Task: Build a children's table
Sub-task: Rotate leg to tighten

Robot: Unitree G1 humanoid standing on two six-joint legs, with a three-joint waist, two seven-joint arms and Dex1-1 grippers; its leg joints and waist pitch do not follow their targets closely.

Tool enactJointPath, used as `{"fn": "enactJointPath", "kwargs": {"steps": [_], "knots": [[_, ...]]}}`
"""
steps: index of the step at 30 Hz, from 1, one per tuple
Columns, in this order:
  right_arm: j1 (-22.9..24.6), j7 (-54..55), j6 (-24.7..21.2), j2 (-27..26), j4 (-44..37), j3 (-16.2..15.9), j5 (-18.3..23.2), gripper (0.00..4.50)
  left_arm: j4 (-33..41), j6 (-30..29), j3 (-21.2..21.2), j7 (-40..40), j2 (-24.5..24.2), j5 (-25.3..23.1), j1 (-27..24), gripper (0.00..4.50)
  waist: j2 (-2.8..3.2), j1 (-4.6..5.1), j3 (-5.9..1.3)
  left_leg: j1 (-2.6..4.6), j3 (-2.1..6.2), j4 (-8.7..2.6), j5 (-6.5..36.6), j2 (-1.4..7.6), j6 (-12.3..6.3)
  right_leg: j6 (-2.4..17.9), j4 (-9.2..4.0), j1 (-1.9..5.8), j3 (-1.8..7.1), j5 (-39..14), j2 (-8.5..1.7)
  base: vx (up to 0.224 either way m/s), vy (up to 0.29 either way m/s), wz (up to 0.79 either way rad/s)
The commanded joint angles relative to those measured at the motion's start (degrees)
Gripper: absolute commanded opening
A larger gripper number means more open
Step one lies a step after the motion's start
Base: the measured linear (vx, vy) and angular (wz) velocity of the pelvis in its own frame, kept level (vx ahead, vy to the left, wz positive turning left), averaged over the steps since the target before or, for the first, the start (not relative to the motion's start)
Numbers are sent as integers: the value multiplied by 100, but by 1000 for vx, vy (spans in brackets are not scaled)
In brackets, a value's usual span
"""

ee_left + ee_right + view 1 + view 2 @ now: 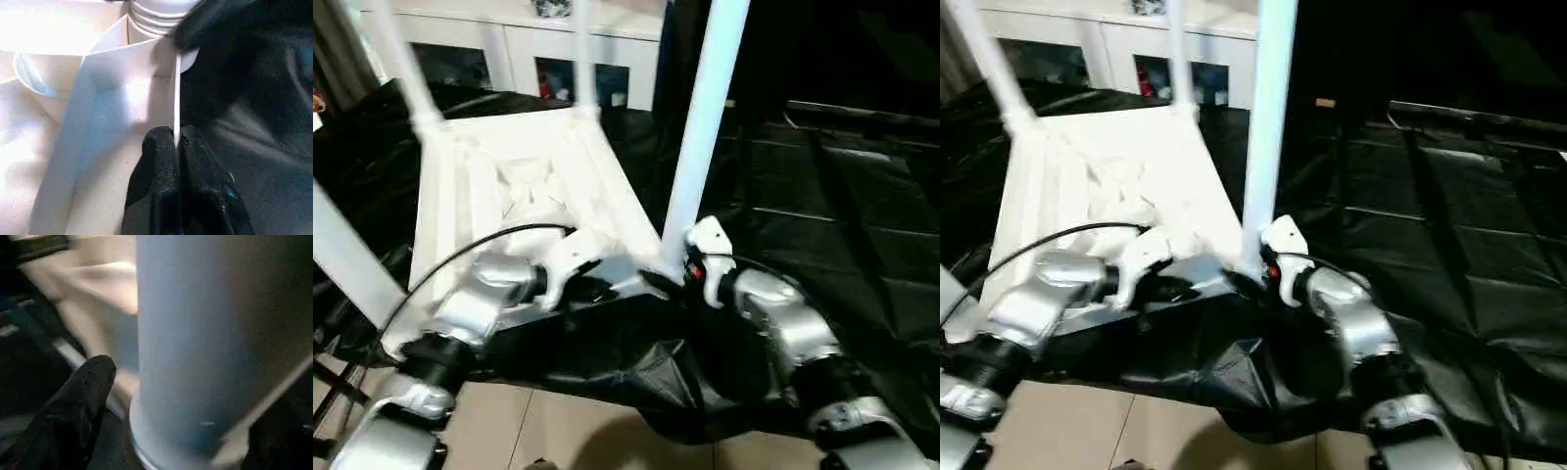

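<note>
Black sheet [842, 245] covers work surface — upturned table top [519, 186] rests directly on it.

table legs [705, 127] cut off at top edge, cabinet [509, 49] blurred, partly hidden

The top [524, 186] lies underside up on the sheet [822, 225] before me, running away toward the cabinet [519, 44] behind it; four legs stand up from its corners: one at the near right [703, 127], one at the near left [347, 255], two at the far end [401, 59]; my left gripper [177, 142] sits at the near edge, pinched on the thin rim [177, 98] just left of the near-right socket; my right gripper [161, 396] is at the foot of the near-right leg, one finger [83, 396] to each side, apart from it; the sheet extends well to the right; floor [548, 431] lies nearest me, below the sheet's edge.
</note>
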State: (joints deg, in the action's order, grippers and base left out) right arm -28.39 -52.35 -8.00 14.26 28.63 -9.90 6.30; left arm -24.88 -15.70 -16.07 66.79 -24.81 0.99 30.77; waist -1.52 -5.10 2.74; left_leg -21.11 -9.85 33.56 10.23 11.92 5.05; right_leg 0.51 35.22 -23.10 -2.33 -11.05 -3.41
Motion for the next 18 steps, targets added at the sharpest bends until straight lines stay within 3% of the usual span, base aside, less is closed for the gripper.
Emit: {"fn": "enactJointPath", "kwargs": {"steps": [1, 4, 5, 9, 10, 11, 14, 15, 17, 18], "knots": [[7, -415, -10, 79, -213, -107, 134, 397, 285, 125, -113, 428, 34, 289, -21, 0, -1, 4, -354, 79, -15, -384, 872, 131, -257, 1255, -330, 290, 222, -429, -390, 0, 0, 0], [34, -800, -55, 284, -285, -212, 148, 397, 388, 142, -164, 799, -160, 346, -82, 0, 32, -5, -349, 75, -16, -381, 862, 122, -233, 1309, -326, 289, 217, -433, -387, 0, 0, 0], [41, -884, -93, 336, -315, -239, 158, 369, 407, 182, -183, 887, -205, 350, -98, 0, 41, -3, -348, 78, -18, -381, 887, 121, -219, 1311, -332, 285, 216, -442, -381, 0, 0, 0], [58, -1053, -82, 459, -362, -342, 102, 356, 431, 265, -260, 1088, -302, 355, -129, 0, 34, -18, -354, 81, -16, -381, 908, 125, -166, 1333, -323, 298, 214, -394, -378, 0, 0, 0], [95, -1176, -45, 548, -420, -427, 32, 326, 459, 294, -297, 1190, -338, 355, -147, 0, 33, -22, -357, 86, -13, -381, 914, 126, -164, 1329, -319, 301, 211, -369, -378, 0, 0, 0], [111, -1219, -31, 579, -441, -454, 6, 326, 470, 300, -307, 1216, -345, 354, -152, 0, 31, -18, -354, 83, -13, -383, 917, 131, -162, 1331, -318, 303, 212, -362, -378, 0, 0, 0], [143, -1264, -22, 607, -478, -460, 7, 309, 440, 321, -305, 1227, -350, 330, -121, 0, 14, -19, -353, 73, -20, -375, 938, 121, -175, 1336, -329, 304, 216, -447, -388, 0, 0, 0], [150, -1297, -31, 614, -489, -459, 16, 296, 433, 321, -301, 1229, -350, 337, -108, 0, -42, -17, -353, 76, -21, -376, 941, 124, -185, 1319, -332, 305, 213, -539, -388, 0, 0, 0], [158, -1327, -44, 614, -495, -466, 17, 278, 419, 329, -295, 1234, -354, 342, -99, 0, -11, -23, -352, 80, -19, -375, 918, 126, -183, 1306, -336, 293, 217, -591, -392, 0, 0, 0], [168, -1351, -12, 615, -480, -508, -12, 275, 394, 355, -268, 1177, -346, 333, -103, 0, -40, -18, -349, 78, -17, -377, 908, 128, -189, 1301, -330, 294, 214, -604, -389, 0, 0, 0]]}}
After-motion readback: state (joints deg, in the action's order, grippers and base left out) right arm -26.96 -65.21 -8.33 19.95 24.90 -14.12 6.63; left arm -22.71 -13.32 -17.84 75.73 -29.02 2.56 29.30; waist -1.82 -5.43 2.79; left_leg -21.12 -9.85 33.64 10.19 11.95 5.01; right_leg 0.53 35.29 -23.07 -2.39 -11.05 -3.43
